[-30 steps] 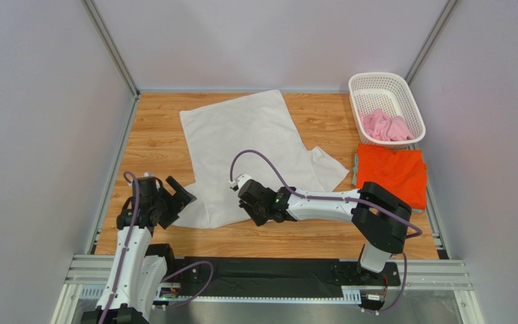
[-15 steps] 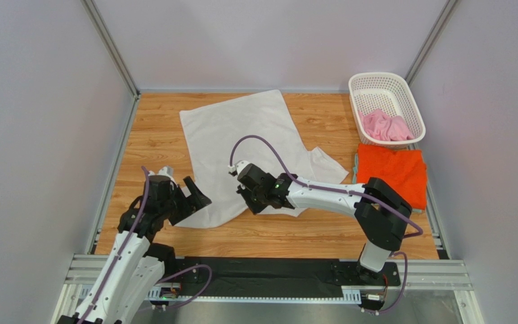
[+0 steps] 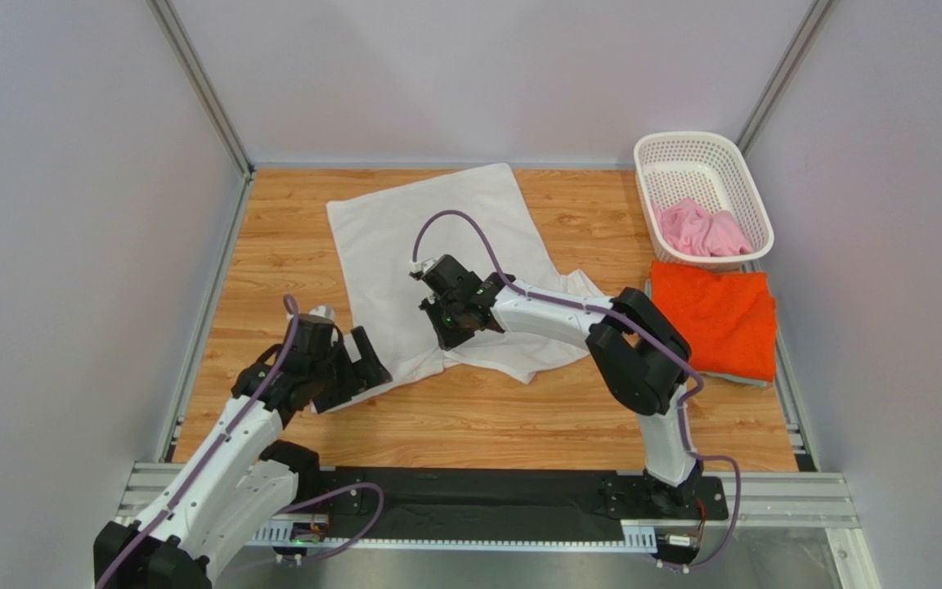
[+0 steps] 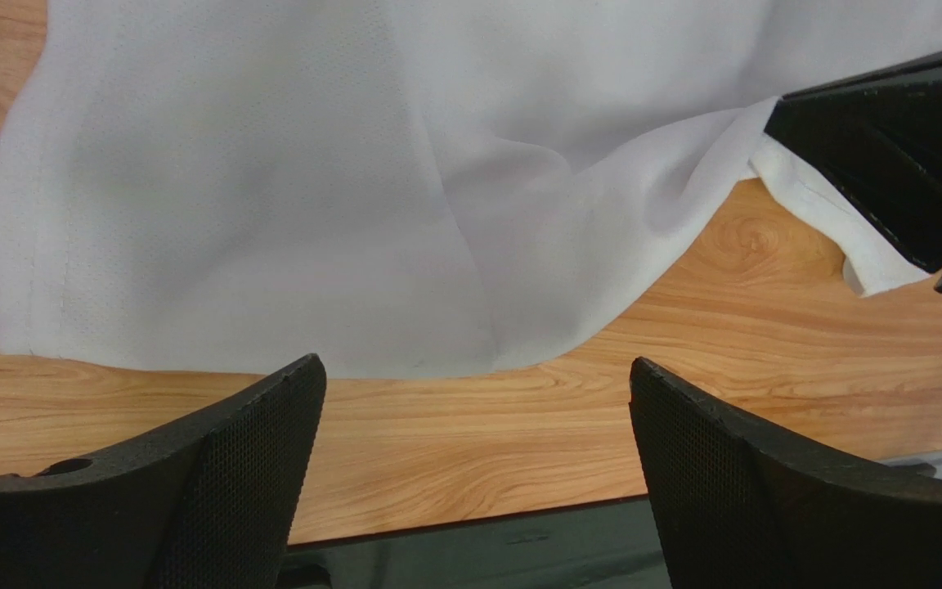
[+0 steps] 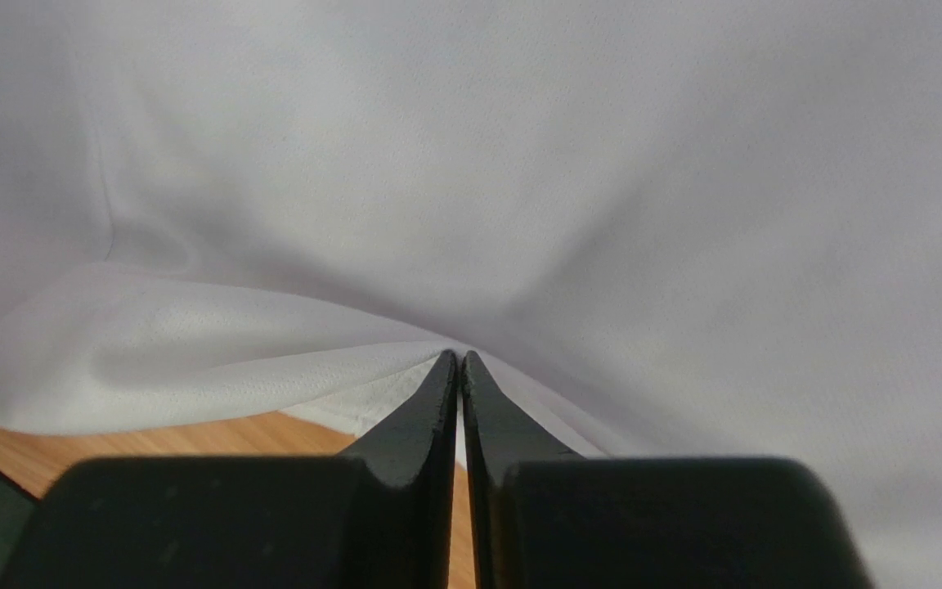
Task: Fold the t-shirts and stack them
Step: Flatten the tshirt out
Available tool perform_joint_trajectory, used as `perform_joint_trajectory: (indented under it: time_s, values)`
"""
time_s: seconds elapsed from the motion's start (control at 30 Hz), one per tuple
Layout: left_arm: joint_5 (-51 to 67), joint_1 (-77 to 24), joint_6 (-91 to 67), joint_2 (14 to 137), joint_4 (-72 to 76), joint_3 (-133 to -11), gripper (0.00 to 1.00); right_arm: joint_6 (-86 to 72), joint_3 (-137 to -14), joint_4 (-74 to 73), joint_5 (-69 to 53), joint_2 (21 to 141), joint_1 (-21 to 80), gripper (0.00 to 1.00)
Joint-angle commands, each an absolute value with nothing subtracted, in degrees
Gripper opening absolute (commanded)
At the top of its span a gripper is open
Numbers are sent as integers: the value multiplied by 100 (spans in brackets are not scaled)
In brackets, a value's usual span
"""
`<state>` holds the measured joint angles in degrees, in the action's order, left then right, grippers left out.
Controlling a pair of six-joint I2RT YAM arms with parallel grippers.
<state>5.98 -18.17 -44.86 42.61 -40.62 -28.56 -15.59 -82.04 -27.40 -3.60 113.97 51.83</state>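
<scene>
White t-shirt (image 3: 439, 227) lies spread on table (image 3: 277, 252), well left of basket (image 3: 685, 140), its near edge bunched. Your right gripper (image 5: 459, 360) is pinched tight on raised fold of it. Your left gripper (image 4: 474, 374) has jaws wide apart, holding nothing, at shirt's sleeve farthest from basket. Orange t-shirt (image 3: 716, 317) lies folded just beside basket, on its near side. Pink t-shirt (image 3: 700, 228) sits crumpled inside basket.

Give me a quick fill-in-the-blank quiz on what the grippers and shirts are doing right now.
1. The right gripper is ____ on the white shirt.
2. The left gripper, at that shirt's near edge, is ____.
3. The pink shirt lies in the ____.

Missing words: shut; open; basket.
</scene>
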Motion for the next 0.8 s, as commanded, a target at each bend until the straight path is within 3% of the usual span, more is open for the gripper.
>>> perform_joint_trajectory:
  time_s: [0.0,0.1,0.23,0.37,0.77]
  values:
    - [378,-1846,-4439,4455,-3850,-2953,100,-1512,-8840,-2926,-229,11733,5072,9]
    - [281,-1846,-4395,4544,-3841,-3041,100,-1415,-8895,-3085,-333,11646,5071,23]
    - [-155,-1837,-4385,4500,-4068,-3199,100,-1257,-8554,-3076,-519,11120,5141,60]
    - [-343,-1837,-4482,4298,-4184,-3340,100,-1344,-7955,-2805,-580,10356,5431,67]
    - [104,-1846,-4482,3858,-4175,-3182,100,-2084,-6408,-2259,-159,9564,6301,69]
